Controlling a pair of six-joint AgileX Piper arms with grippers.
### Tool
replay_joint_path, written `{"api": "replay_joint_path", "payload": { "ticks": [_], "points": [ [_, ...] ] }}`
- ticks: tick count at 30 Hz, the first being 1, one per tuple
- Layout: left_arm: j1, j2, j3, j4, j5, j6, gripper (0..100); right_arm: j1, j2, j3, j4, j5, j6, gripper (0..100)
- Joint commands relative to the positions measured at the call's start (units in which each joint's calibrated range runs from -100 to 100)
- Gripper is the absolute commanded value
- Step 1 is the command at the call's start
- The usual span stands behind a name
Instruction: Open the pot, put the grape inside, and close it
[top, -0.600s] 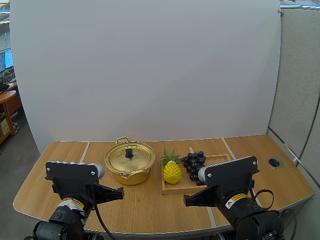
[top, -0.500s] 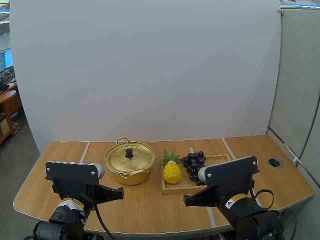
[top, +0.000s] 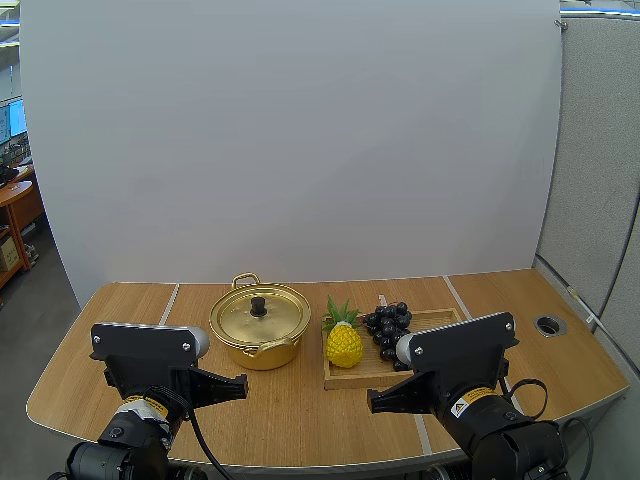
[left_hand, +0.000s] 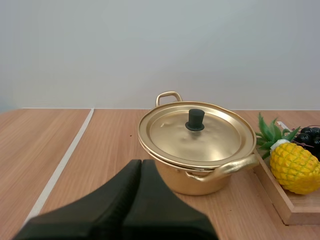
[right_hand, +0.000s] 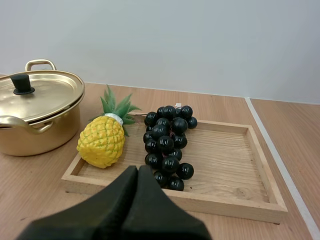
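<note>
Left claw (left_hand: 141, 162): clenched on nothing, pressed into one dark wedge, low over the bench (left_hand: 50, 150) on the near side of the pot (left_hand: 200, 180) and apart from it. Right claw (right_hand: 137, 169): likewise clenched and empty, also on the near side, off to the pot's right.

Outward from the left claw, the pot itself: gold, upright, lid (left_hand: 220, 137) seated flat on the rim, black knob (left_hand: 195, 120) at its centre, pointing up. Just beside the pot on its right, a wooden tray (right_hand: 235, 160). On it, nearest the pot, a yellow pineapple (right_hand: 102, 142). One place farther from the pot, the bunch of grapes (right_hand: 167, 145), dark, lying in the tray close against the pineapple's leaves; touching or not, cannot tell.

Judged step: the very first, opening the pot. Nothing of the task done yet, with the lid on and the grapes outside.

Next move, by this reading:
- Spread the left claw, bring it forward and down over the knob, and close on it squarely.
- Lift straight up, clear of the rim.
- Set the lid down on the bench at the pot's left, away from the tray.

Small knob, smooth lid — an off-centre pinch likely to slip or tip it.

For the right claw: open before reaching, take the bunch from above rather than by a single berry, and pass clear of the pineapple lying between grapes and pot.
</note>
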Motion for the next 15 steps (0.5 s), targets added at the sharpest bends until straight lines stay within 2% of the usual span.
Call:
{"api": "replay_joint_path", "payload": {
  "ticks": [1,6,15],
  "points": [
    [-0.14,-0.3,0.1,-0.1,-0.9,-0.3,0,-0.2,-0.4,0.1,0.3,0.0,-0.1,0],
    [-0.14,-0.3,-4.4,-0.1,-0.5,-0.3,0,-0.2,-0.4,-0.5,0.3,0.0,-0.1,0],
    [-0.14,-0.3,-21.1,0.8,-0.5,-0.2,0,-0.2,-0.4,-17.1,0.3,5.0,-0.1,0]
  ]
}}
